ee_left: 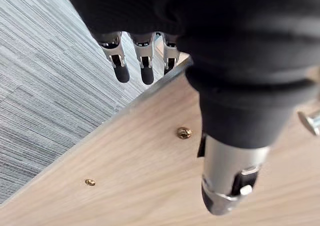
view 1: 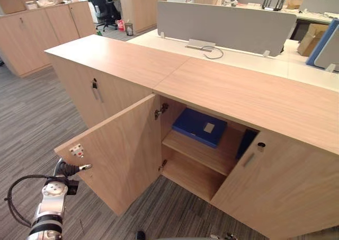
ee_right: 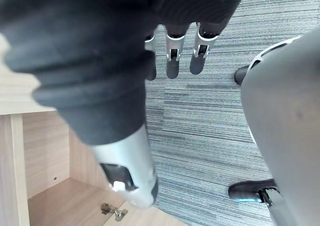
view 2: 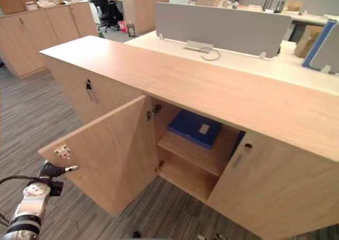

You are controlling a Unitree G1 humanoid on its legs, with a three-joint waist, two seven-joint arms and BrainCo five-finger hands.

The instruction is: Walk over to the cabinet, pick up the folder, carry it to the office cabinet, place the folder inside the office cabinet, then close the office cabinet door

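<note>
A blue folder [view 1: 198,126] lies flat on the upper shelf inside the open office cabinet [view 1: 243,97]. The cabinet's left door [view 1: 116,155] stands swung out wide, and its right door [view 1: 275,192] is closed. My left hand [view 1: 68,169] is at the outer edge of the left door. In the left wrist view its straight fingers [ee_left: 120,69] reach past the door's edge [ee_left: 140,176], and its thumb [ee_left: 225,186] lies over the wood, gripping nothing. My right hand [ee_right: 172,61] hangs open over the carpet and holds nothing, beside the cabinet's lower shelf [ee_right: 60,201].
Another dark blue item [view 1: 246,142] stands behind the right door. A closed cabinet section with a handle [view 1: 95,91] adjoins on the left. Behind are a desk with a grey divider [view 1: 222,25], a row of wooden cabinets [view 1: 37,33] and a seated person [view 1: 103,1].
</note>
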